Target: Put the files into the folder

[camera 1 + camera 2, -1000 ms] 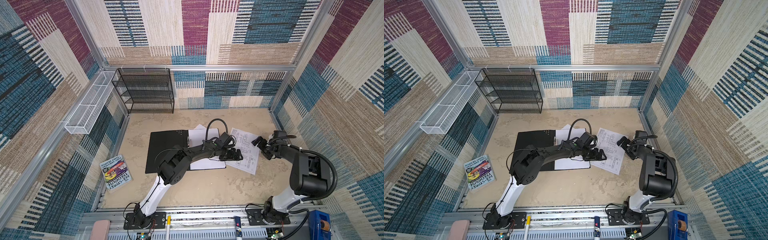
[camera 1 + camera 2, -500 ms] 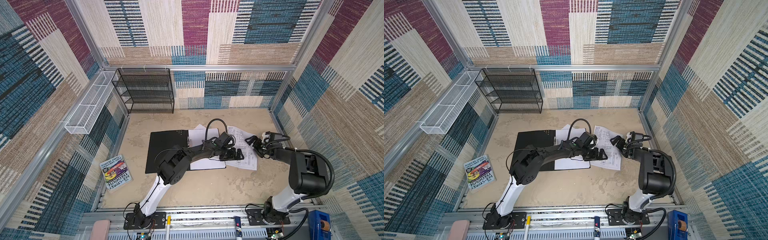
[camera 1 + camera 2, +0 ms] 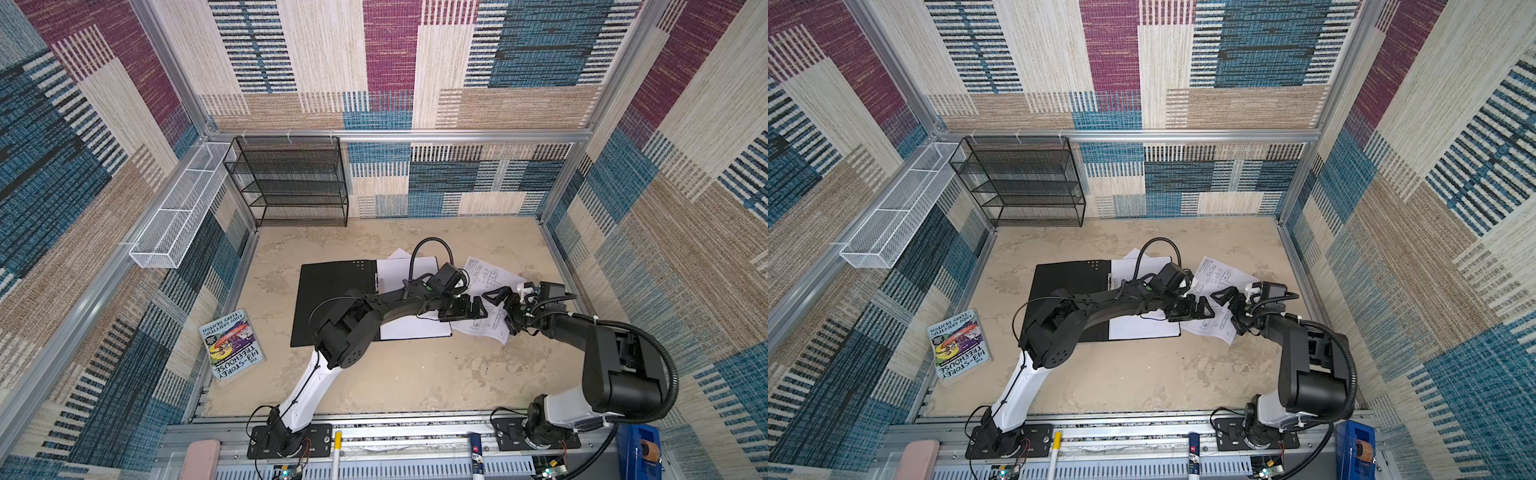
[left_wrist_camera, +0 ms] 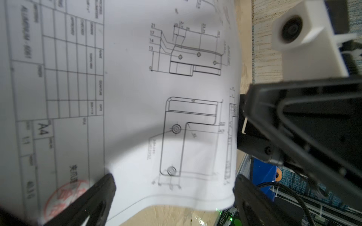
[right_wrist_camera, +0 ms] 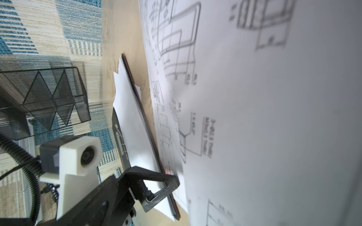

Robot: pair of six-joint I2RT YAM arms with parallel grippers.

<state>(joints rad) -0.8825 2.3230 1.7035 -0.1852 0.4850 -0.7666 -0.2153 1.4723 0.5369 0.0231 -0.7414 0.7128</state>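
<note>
Bearing everything: the desk (image 3: 374,374), beige and mottled, is closed in by patterned fabric walls.
Rack: a black mesh rack (image 3: 291,183) stands in the desk's far left corner, against the back wall.
Basket: a white wire basket (image 3: 178,216) hangs on the left wall above the desk's left edge.
Folder: the folder (image 3: 328,282) lies open and flat mid-desk, black inside up, with its spine clip (image 3: 377,282) between the two halves.
Files: the files (image 3: 405,270) lie as blank white sheets on the folder's right half, one corner poking past its far edge. One more, the drawing sheet (image 3: 486,274), printed with part outlines and a title block, lies just right of the folder toward the desk's right edge, bowed rather than flat.
Book: a colourful paperback book (image 3: 232,345) sits at the desk's left edge, toward the near corner.
Left end effector: the left end effector (image 3: 478,309) reaches across the folder's right edge, low over the drawing sheet, its jaws spread wide and grasping nothing.
Right end effector: the right end effector (image 3: 502,311) faces it from the sheet's right side, released, its jaws wide apart and one finger at the sheet's edge.
</note>
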